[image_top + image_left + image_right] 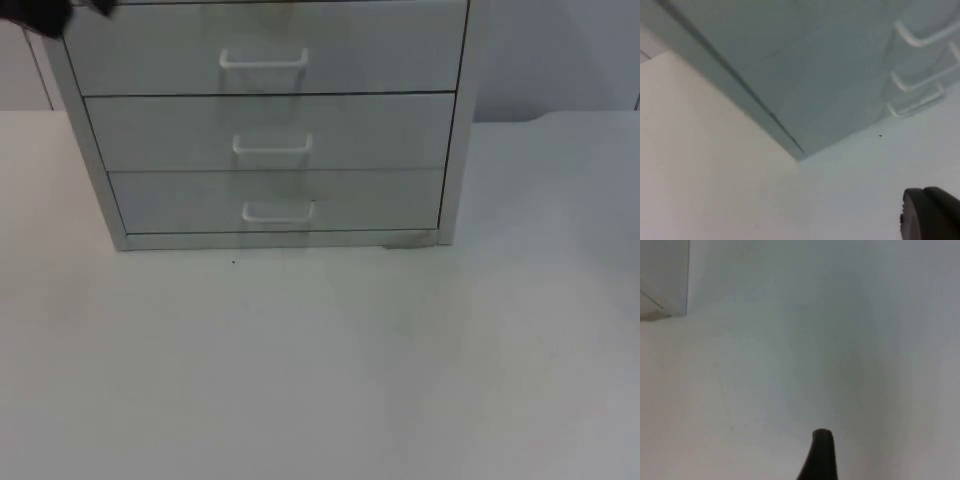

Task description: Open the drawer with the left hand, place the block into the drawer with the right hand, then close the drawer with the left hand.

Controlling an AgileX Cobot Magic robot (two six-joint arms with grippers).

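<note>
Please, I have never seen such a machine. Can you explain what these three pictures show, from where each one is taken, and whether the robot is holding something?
This is a robot with two black arms at a white table. One camera looks down from above; each arm also carries a camera at its wrist. From above you see a grey drawer cabinet with three drawers, all closed, each with a white handle, for example the middle handle. The left arm shows at the upper corner. The left wrist camera looks at the cabinet's front from the side; a black fingertip stands below. The right wrist camera sees bare table, the cabinet's corner and a fingertip. Nothing is held.
</note>
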